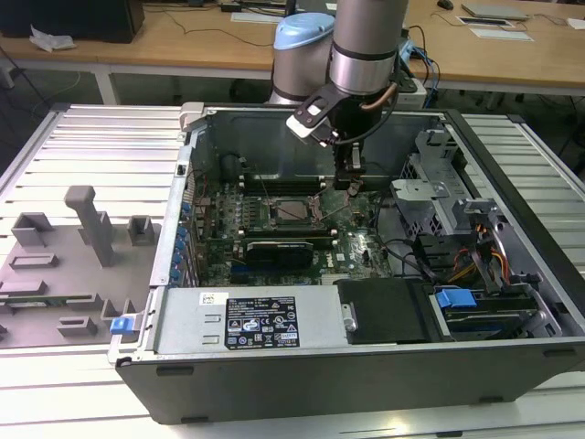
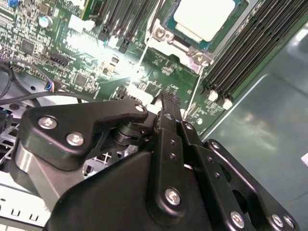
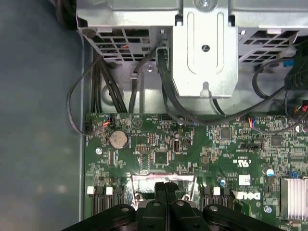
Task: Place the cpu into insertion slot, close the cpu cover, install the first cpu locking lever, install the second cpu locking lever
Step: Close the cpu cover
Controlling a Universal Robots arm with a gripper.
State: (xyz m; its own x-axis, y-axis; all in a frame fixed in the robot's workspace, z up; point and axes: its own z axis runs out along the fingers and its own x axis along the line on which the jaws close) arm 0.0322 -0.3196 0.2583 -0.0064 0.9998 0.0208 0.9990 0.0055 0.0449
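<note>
Computer case (image 1: 274, 384) on slatted table (image 1: 91, 137)

The arm (image 1: 366, 46) reaches down from the far side, its black hand (image 1: 352, 176) pointing straight downward, fingers (image 3: 160, 192) pressed tightly together.

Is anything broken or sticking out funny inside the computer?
Nothing looks broken or spilled. In the second wrist view, two thin wire levers beside the cpu stick up off the motherboard instead of lying flat and latched, so they look loose.
</note>
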